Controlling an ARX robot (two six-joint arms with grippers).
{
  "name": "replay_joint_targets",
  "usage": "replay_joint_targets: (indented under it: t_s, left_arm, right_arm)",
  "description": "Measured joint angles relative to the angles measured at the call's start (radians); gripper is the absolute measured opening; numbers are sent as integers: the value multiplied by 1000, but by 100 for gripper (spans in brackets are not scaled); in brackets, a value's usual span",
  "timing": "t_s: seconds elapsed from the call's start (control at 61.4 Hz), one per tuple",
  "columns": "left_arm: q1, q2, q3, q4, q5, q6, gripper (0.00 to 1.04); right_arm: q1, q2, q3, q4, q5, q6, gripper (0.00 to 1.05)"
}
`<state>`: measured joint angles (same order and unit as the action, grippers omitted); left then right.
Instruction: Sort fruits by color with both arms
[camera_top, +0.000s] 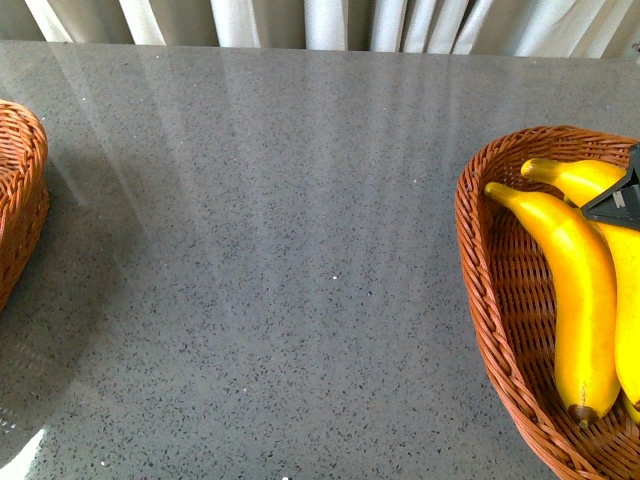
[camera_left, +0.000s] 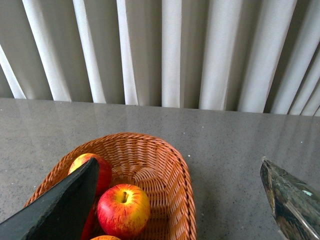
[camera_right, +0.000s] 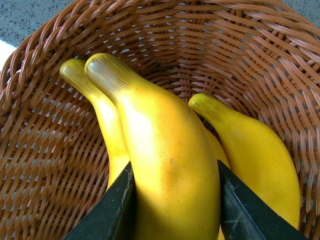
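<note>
Right end effector (camera_right: 172, 205) pinches a glossy yellow banana (camera_right: 160, 155) in the wicker basket (camera_right: 45, 165).

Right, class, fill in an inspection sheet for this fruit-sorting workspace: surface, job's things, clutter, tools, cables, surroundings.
Surface: grey speckled table, glossy, with streaks of reflected light.
Job's things: four bananas lie in the right basket; at least three red apples sit in the left basket.
Clutter: nothing seen.
Tools: the right tool has a jaw on each side of the top banana, whether clamped or just released cannot be told; the left tool is open and empty above its basket's edge.
Cables: nothing seen.
Surroundings: pale pleated curtain behind the table.
</note>
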<state>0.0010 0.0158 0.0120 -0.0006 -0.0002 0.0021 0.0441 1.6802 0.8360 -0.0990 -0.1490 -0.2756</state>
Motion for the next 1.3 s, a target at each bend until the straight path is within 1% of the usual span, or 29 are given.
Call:
replay_joint_targets:
  t_s: [0.049,0.081,0.163,0.195,0.244,0.309,0.375,0.456,0.521,0.635,0.977,1.026,1.042,1.059,1.075,1.091,1.108,1.124,1.14,1.156,1.205,1.238,1.303]
  left_arm:
    - [0,0,0,0,0,0,96]
    - [0,0,0,0,0,0,96]
    - [0,0,0,0,0,0,96]
    - [0,0,0,0,0,0,96]
    - [0,0,0,0,0,0,96]
    - [0,0,0,0,0,0,96]
    - [0,0,0,0,0,0,96]
    - [0,0,0,0,0,0,96]
    - [0,0,0,0,0,0,96]
    - [0,0,0,0,0,0,96]
    - [0,0,0,0,0,0,96]
    - [0,0,0,0,0,0,96]
    - [0,0,0,0,0,0,96]
    - [0,0,0,0,0,0,96]
    - [0,0,0,0,0,0,96]
    - [0,0,0,0,0,0,96]
    - [0,0,0,0,0,0,96]
    - [0,0,0,0,0,0,96]
    - [0,0,0,0,0,0,96]
    - [0,0,0,0,0,0,96]
    - [0,0,0,0,0,0,96]
    - [0,0,0,0,0,0,96]
    - [0,0,0,0,0,0,96]
  right_arm:
    - [0,2,-1,6,-2,2,35]
    - [0,2,-2,8,-2,1,37]
    - [0,2,-11,20,-3,8,52]
    - [0,2,-12,23,-6,11,55]
    - [-1,3,-15,30,-12,21,64]
    - [-1,2,-19,39,-19,27,73]
    - [-1,-6,-32,63,-25,31,85]
    - [-1,-32,-56,98,-37,42,97]
    - [-1,-76,-76,126,-60,54,95]
    - [1,-147,-94,152,-81,75,96]
    - [2,-164,-97,157,-80,93,96]
    - [11,-142,-144,305,4,129,91]
    - [16,-129,-182,421,61,144,88]
    - [17,-121,-201,478,85,159,86]
    - [19,-111,-241,592,129,175,83]
    - [19,-105,-261,645,146,187,81]
    - [20,-95,-308,760,181,198,77]
    - [20,-91,-331,814,188,208,76]
    - [20,-86,-376,913,196,215,72]
    - [20,-86,-396,956,196,219,70]
    - [18,-107,-479,1156,202,240,60]
    - [16,-136,-501,1221,202,247,55]
    - [8,-207,-529,1264,195,257,44]
